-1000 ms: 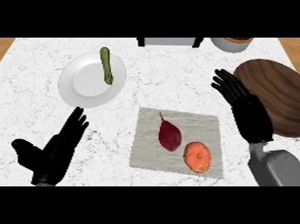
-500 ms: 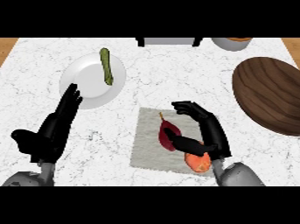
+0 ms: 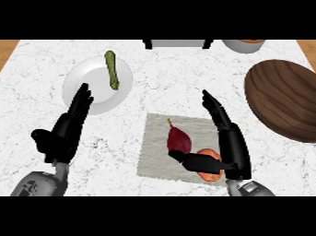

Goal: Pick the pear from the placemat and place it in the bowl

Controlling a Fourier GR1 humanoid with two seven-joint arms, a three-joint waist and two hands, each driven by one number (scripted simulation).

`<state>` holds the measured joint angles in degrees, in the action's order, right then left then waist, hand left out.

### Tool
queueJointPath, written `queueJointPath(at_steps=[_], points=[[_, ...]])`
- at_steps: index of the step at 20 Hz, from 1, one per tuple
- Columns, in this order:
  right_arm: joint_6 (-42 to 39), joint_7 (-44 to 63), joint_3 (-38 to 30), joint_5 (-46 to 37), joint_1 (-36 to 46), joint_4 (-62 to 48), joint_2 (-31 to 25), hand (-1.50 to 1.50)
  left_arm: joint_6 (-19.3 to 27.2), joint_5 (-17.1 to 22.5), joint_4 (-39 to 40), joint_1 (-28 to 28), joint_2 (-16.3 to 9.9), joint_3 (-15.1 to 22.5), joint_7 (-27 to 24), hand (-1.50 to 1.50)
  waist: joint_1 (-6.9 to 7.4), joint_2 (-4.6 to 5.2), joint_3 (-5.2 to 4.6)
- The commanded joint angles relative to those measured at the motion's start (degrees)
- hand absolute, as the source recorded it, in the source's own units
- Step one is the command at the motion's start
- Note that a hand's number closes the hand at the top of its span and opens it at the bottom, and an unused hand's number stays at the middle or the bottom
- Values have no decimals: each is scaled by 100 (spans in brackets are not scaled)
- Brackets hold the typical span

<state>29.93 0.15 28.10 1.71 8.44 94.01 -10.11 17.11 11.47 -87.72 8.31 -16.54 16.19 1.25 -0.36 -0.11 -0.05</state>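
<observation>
Grey forearms come in from the near edge of the marble counter [image 3: 160, 69]. The right hand [image 3: 227, 140] lies over the right part of the grey placemat [image 3: 157, 159], its fingers straight and stretched away from the robot, its thumb turned inward across the mat. It pinches nothing. Under the thumb and heel of the palm sits an orange fruit [image 3: 210, 173], partly covered. Just beyond the thumb's tip, left of the palm, lies the dark red pear [image 3: 179, 139], stem pointing away; whether the thumb touches its near end I cannot tell.

The left hand [image 3: 66, 131] rests open well to the left of the mat, fingers straight and together, their tips reaching the near rim of a white plate [image 3: 85, 99]. A green vegetable [image 3: 112, 76], long and thin, lies on that plate beyond the fingertips.

Beyond and to the right of the right hand sits the wooden bowl [image 3: 293, 99], well apart from the pear.

The risk, as I judge it, is a wrong pick: the palm sits more over the orange fruit than over the pear, so closing here could take the fruit instead, or knock the pear sideways and let it roll on its rounded body. The hand needs to shift left before curling.
</observation>
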Motion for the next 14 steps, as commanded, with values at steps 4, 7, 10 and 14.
queueJointPath(at_steps=[4,7,10,14], points=[[-358,2412,-386,-497,871,549,-796,-150,134,-345,147,158,271,112,47,0,20,1,0],[-836,3240,-498,-264,1279,589,-858,-150,-204,-106,68,123,42,-149,148,0,57,3,0],[-1063,4003,-478,-182,1824,185,-662,-150,-291,-103,96,170,36,-227,43,0,98,11,-1],[-1738,4173,-410,89,1816,-221,-731,-150,-204,-241,144,149,225,-132,135,0,83,17,3]])
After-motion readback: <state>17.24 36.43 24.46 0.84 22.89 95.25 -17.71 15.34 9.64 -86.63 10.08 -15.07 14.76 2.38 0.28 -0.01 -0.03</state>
